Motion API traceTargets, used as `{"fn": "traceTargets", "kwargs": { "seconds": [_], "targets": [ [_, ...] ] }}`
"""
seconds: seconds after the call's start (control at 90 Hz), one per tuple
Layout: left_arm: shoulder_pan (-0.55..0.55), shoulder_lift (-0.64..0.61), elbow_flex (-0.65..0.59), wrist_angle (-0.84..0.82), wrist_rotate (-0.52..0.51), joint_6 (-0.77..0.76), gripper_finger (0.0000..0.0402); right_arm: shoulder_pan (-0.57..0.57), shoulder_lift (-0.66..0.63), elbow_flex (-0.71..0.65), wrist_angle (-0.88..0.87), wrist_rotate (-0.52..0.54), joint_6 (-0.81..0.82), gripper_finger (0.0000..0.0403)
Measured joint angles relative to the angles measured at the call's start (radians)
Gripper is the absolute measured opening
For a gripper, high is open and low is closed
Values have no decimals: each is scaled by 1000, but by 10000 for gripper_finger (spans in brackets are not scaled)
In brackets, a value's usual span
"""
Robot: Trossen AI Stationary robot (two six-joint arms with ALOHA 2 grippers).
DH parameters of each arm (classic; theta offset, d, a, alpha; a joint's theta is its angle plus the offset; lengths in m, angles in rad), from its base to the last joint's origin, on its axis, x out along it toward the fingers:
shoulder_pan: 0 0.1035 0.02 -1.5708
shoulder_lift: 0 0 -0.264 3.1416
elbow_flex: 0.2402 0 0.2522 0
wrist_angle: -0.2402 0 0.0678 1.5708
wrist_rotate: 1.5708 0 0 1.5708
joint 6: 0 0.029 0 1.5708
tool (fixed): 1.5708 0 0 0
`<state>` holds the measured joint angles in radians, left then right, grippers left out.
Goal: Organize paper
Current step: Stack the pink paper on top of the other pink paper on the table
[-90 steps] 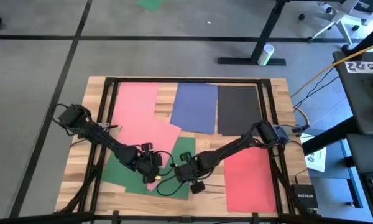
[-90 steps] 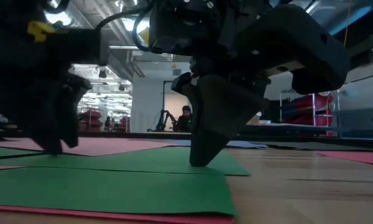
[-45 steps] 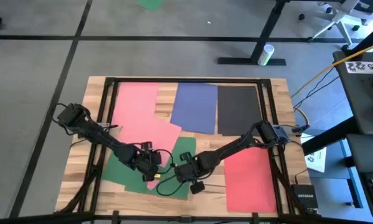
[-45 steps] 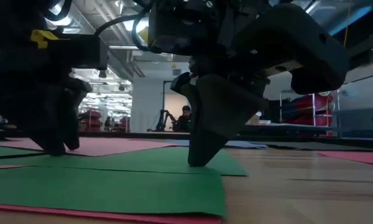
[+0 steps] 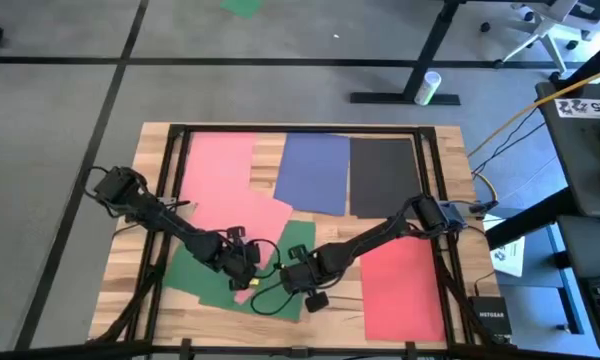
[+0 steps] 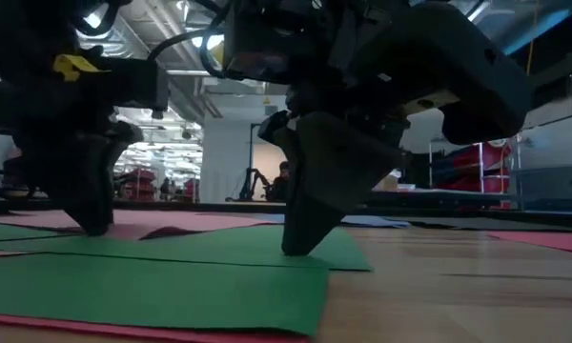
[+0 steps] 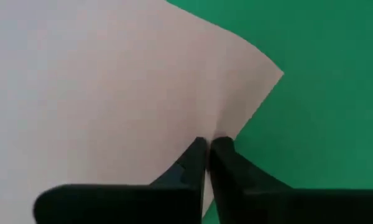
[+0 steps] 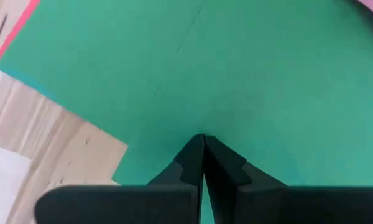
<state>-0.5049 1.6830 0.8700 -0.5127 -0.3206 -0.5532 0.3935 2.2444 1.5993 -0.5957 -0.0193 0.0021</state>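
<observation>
Wooden table (image 5: 450,150) spread with the paper: two pink sheets at the left, blue sheet (image 5: 315,172) and black sheet (image 5: 383,175) at the far side, red sheet (image 5: 402,285) at the near right, green sheet (image 5: 205,275) near the middle front under both tools. Left gripper (image 5: 242,272) down on the corner of the lower pink sheet (image 7: 112,81), fingers pressed together, tips on the paper just beside the green. Right gripper (image 5: 292,276) likewise closed tight, tips planted on the green. Over the last second, seen from table height, near corner of the green drawn leftward across the wood, both grippers shifted slightly; from above, hardly any visible difference. Judged as a slow drag to square the green against its neighbours, sorting far from finished. Only in the wrist views: closed fingers and exact contact points, plus a coloured sheet (image 8: 6,180) looking washed out beyond the green's edge. Only from above: the whole layout of colours.
</observation>
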Motion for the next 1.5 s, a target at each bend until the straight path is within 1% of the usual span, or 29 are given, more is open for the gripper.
{"fn": "traceTargets", "kwargs": {
  "seconds": [0.278, 0.422, 0.6, 0.667, 0.8, 0.878, 1.033, 1.211, 1.5],
  "targets": [
    [0, -11, 100, -172, -2, 9, 0, 0, 0, 0, -1, 0, 0, 0],
    [-1, -12, 182, -338, -35, 45, 0, 0, 0, 0, -2, 0, 0, 0],
    [-1, -13, 284, -583, -99, 68, 0, 0, 0, 0, -2, 0, 0, 0],
    [-2, -14, 313, -662, -112, 100, 0, 0, 0, 0, -1, 0, 0, 0],
    [-4, -14, 350, -794, -114, 222, 0, 0, 0, 0, 0, 0, 0, 0],
    [-4, -14, 360, -866, -137, 291, 0, 0, 0, 0, 0, 0, 0, 0],
    [-5, -14, 362, -967, -231, 437, 0, 0, 0, 0, 1, 0, 0, 0],
    [-7, -14, 362, -969, -338, 643, 0, 0, 0, 0, 2, 0, 0, 0],
    [-6, -14, 362, -969, -643, 983, 0, 0, 0, 0, 3, -1, 0, 0]
  ]
}}
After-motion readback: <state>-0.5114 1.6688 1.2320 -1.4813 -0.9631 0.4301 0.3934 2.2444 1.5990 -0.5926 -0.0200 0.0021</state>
